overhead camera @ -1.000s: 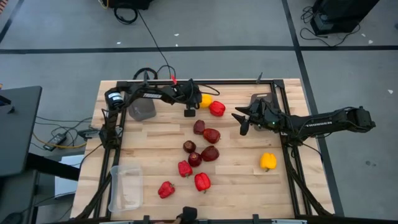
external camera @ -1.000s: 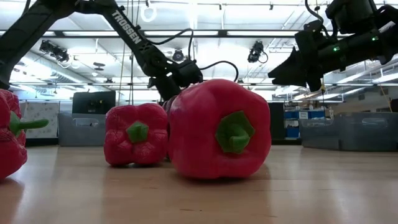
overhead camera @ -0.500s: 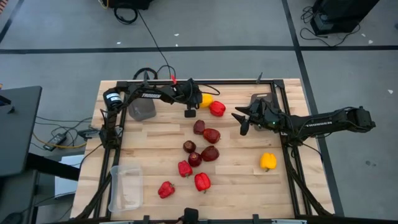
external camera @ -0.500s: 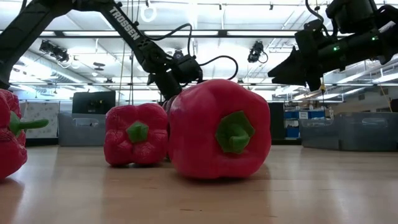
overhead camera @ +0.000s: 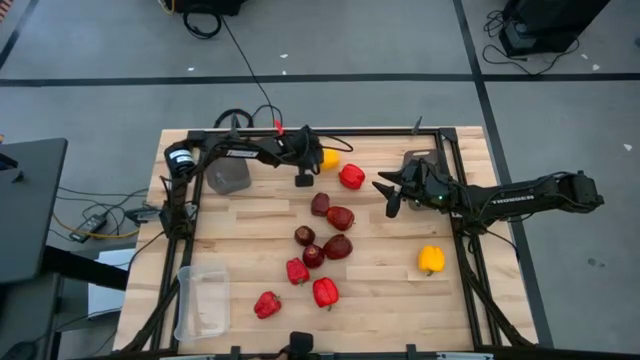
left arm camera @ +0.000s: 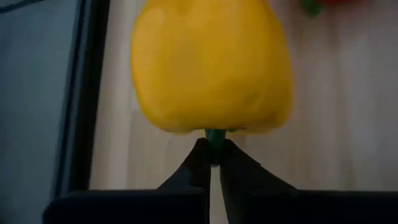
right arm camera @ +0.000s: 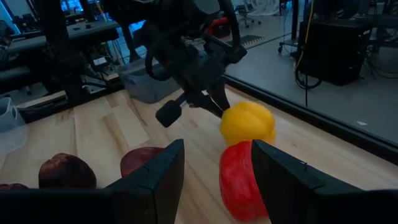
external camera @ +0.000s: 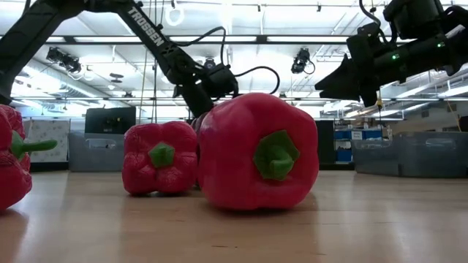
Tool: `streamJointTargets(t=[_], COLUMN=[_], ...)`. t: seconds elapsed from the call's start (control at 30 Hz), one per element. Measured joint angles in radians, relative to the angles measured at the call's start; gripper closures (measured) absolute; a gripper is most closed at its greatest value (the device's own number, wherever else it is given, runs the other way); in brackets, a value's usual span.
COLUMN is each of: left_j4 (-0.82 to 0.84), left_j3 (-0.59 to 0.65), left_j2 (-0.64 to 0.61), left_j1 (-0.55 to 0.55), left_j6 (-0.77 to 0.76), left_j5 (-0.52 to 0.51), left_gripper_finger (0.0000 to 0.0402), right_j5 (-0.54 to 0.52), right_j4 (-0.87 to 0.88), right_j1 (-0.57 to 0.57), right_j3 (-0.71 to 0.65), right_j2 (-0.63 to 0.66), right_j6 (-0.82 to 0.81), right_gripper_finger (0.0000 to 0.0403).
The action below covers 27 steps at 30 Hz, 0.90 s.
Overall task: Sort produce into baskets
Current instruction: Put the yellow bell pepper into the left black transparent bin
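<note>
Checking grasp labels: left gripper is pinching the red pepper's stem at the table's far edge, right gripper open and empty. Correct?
Not quite: the left gripper is pinching the stem of a yellow pepper, not a red one, as the left wrist view shows. The right gripper is open and empty.

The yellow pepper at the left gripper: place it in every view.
High view: yellow pepper at the far edge, beside the left gripper.
Low view: not visible.
Left wrist view: fills the frame, stem pinched between the fingers.
Right wrist view: centre, behind a red pepper.
Shared landmark: that red pepper.

Red pepper (overhead camera: 350, 176) crowds yellow pepper (overhead camera: 329, 158); table's left centre (overhead camera: 250, 235) open.
</note>
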<state>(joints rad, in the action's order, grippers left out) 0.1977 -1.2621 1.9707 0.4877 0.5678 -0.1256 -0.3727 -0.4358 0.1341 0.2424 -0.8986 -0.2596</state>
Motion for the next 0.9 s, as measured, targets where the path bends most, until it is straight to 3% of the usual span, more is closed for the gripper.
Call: streamJointTargets(t=[0.23,0.5,0.8,0.9], left_j4=[0.454,0.906,1.279,1.299], left_j3=[-0.108,-0.226,-0.224,-0.188], left_j2=[-0.142,-0.336,-0.415,-0.407], left_j1=[0.0,0.021,0.148,0.208], left_j6=[-0.078,-0.245,-0.437,-0.42], left_j5=[-0.041,-0.222,-0.243,-0.242], left_gripper_finger=[0.0383,0.0382,0.0382,0.0382], right_j5=[0.0,0.004,0.001,0.0], right_j4=[0.003,-0.005,-0.066,-0.123], right_j1=[0.0,-0.002,0.0,0.007], right_j3=[0.0,0.0,0.0,0.0], right_j2=[0.0,0.0,0.0,0.0], right_j6=[0.0,0.005,0.093,0.132], right_gripper_finger=[0.0206,0.0206,0.0206,0.0206])
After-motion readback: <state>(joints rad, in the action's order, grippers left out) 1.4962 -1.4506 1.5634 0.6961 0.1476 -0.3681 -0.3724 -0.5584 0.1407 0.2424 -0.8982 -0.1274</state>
